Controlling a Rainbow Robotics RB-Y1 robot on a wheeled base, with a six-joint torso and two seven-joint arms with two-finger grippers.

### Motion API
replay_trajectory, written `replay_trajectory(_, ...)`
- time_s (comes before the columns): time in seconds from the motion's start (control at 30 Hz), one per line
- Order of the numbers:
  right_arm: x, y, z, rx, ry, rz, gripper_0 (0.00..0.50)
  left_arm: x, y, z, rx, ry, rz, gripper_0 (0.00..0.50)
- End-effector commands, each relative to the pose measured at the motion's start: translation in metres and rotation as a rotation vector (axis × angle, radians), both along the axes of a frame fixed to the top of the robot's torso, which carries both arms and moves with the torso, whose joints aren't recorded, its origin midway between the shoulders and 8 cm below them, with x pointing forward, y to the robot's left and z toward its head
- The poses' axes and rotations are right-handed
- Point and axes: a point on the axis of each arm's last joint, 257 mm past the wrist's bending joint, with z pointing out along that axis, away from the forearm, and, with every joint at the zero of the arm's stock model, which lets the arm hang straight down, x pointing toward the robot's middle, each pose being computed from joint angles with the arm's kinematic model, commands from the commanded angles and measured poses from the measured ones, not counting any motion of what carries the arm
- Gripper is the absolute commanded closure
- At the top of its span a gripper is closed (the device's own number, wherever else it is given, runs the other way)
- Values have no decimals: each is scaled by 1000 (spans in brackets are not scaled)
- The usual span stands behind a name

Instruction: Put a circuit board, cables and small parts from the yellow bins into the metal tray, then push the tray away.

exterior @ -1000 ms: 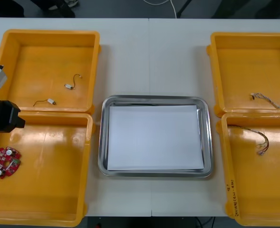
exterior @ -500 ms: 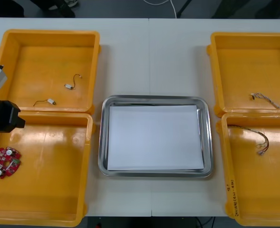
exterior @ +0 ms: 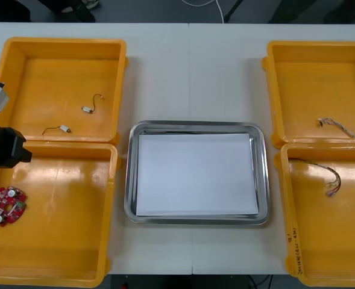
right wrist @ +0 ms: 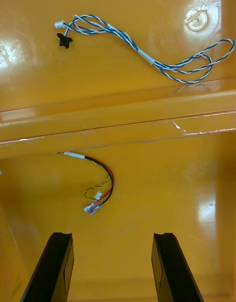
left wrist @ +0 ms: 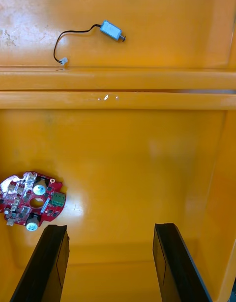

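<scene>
Yellow bins (exterior: 50, 78), four, round one metal tray (exterior: 195, 126), one circuit board (exterior: 5, 205), two small metal parts (exterior: 88, 109), two cables (exterior: 334, 176), your left gripper (left wrist: 110, 227) and right gripper (right wrist: 112, 234) hang over bins, fingers apart.

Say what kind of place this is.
Probably an electronics kitting bench: yellow bins holding a round red circuit board and cables, either side of a metal tray on a light table.

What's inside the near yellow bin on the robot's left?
A round red circuit board lies on its floor, beside the left gripper's open fingers. The left arm covers the bin's far outer corner, so that spot is unseen.
</scene>
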Motion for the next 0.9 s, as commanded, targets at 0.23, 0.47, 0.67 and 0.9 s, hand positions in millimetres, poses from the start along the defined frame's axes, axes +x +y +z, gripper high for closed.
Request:
replay_trajectory(0.23, -4, -21, 16, -46, -18, -3, 37, -3, 17, 14, 76, -28, -54, 0)
replay_trajectory(0.47, -4, -21, 16, -46, -18, -3, 39, -3, 17, 14, 76, -28, -54, 0)
replay_trajectory(0.67, -4, -21, 16, -46, -18, -3, 39, -3, 17, 14, 76, -28, -54, 0)
replay_trajectory(0.9, -4, -21, 16, -46, -18, -3, 38, -17, 6, -20, 31, 49, -51, 0)
